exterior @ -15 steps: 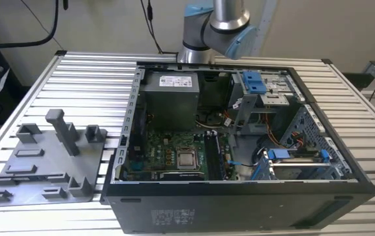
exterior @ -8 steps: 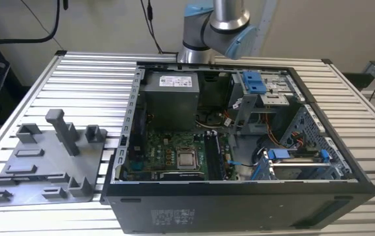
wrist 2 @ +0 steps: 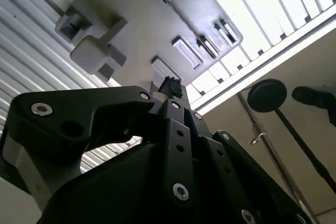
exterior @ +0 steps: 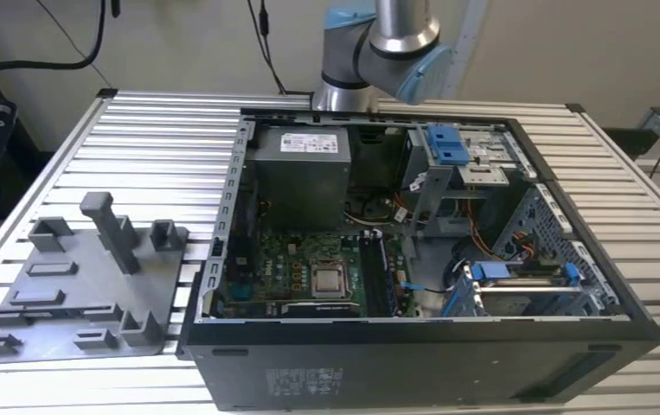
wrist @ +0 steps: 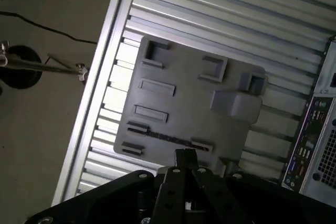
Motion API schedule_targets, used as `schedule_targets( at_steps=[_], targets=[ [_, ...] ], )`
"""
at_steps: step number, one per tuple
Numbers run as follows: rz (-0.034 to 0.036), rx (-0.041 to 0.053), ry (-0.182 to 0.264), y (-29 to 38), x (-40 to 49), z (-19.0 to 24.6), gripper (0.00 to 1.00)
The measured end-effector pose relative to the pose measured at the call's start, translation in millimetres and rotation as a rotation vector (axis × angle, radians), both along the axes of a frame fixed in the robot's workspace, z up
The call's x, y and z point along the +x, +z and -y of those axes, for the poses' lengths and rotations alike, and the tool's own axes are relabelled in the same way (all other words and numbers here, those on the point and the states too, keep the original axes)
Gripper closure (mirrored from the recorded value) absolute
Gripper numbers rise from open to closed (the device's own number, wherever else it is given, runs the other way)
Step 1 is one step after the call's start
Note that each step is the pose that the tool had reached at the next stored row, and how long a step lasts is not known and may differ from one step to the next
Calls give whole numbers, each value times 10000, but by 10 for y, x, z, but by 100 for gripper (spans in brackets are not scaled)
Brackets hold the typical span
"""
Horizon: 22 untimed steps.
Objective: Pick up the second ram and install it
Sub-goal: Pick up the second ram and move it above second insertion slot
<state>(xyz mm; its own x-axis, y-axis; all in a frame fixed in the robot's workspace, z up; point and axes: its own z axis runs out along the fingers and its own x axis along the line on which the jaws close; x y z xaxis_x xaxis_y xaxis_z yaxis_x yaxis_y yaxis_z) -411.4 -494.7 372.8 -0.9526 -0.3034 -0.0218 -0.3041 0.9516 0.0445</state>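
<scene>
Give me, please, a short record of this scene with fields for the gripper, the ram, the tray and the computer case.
computer case: open, lying on its side on the slatted table
grey tray: on the table, at the exterior view's left of the case
second ram: seemingly the thin dark strip between two holders of the tray, not lifted
gripper: well above the table, near the tray

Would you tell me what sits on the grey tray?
A thin dark strip, likely the ram, lies between two holders on the tray. The gripper hides the tray edge nearest it.
</scene>
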Motion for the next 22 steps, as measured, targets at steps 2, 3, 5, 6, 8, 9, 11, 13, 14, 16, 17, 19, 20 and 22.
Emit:
schedule_targets(
  at_steps=[2,3,5,6,8,9,11,13,14,16,17,19,20,22],
  targets=[
    [0,0,360,0,0,0,89],
    [1,0,557,-1,0,0,89],
    [2,1,916,-3,0,0,89],
    [2,0,1097,-4,0,0,89],
    [1,0,1457,-6,0,0,89],
    [1,0,1642,-8,0,0,89],
    [2,1,2001,-11,0,0,89],
    [1,0,2366,-14,0,0,89],
    [2,0,2546,-16,0,0,89],
    [1,0,2922,-21,0,0,89],
    [1,0,3096,-23,0,0,89],
    [0,0,3461,-27,0,0,89],
    [1,0,3642,-29,0,0,89],
    [3,1,4001,-32,-1,0,89]
  ],
)
